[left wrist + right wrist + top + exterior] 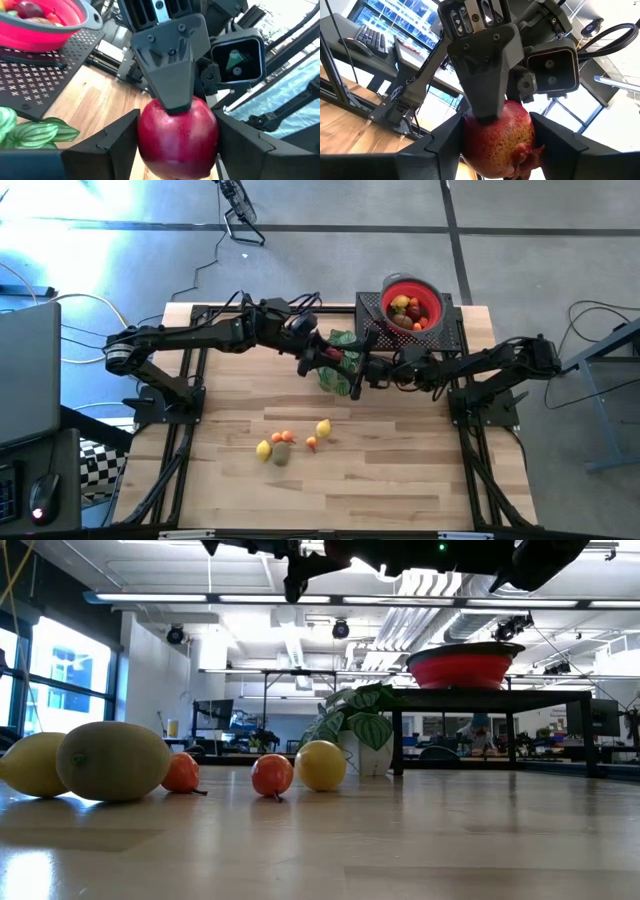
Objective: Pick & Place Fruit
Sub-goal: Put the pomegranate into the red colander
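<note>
A brown-green fruit (113,760) lies closest to the low camera, on the wooden table (400,480). A yellow lemon (25,764) touches it from behind.

Both dark arms reach in over the far half of the table and meet near its middle, well above the boards. A black perforated stand (452,338) sits at the far right edge and carries the red bowl (434,295), which holds several fruits (404,308). A green leafy plant (365,725) stands just beside the stand, beneath the meeting grippers.

The left gripper (177,155) has its two fingers at opposite sides of the red fruit (177,135), opening to let it go. The right gripper (497,152) comes from the opposite side, and its fingers close on the flanks of the same fruit, crosswise to the left pair. So the red fruit sits between four fingers at once. In each wrist view the other arm's finger lies across the top of the fruit. It hangs over the plant, short of the bowl.

The remaining loose fruits lie in a small cluster on the near half of the table, well apart from both grippers. They are a second lemon (323,428), two orange pieces (282,437) and a small red piece (312,443), near the brown-green fruit and the first lemon.
</note>
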{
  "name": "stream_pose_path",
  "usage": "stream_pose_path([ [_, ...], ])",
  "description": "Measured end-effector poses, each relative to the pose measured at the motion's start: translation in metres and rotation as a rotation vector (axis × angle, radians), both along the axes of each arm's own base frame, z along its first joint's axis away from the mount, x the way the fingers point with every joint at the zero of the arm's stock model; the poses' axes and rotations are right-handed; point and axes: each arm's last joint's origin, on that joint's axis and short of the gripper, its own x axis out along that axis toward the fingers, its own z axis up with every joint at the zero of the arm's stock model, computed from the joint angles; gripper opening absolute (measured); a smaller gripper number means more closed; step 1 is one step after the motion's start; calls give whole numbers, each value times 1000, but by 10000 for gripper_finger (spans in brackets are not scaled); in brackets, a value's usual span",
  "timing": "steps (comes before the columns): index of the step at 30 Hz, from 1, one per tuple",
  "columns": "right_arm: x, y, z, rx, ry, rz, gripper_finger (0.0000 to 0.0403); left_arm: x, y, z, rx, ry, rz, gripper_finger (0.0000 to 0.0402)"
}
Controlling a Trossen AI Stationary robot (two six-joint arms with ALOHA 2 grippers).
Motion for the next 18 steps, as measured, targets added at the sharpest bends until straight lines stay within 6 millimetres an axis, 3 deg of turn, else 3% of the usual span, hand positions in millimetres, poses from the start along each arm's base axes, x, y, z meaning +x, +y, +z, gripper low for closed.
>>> stream_pose_path([
  [13, 0, 0, -1, -1, 7, 4, 203, 0, 1, 1, 34, -10, 14, 301],
  [18, 0, -1, -2, 10, 17, -37, 202, 0, 1, 5, 46, -48, 3, 308],
])
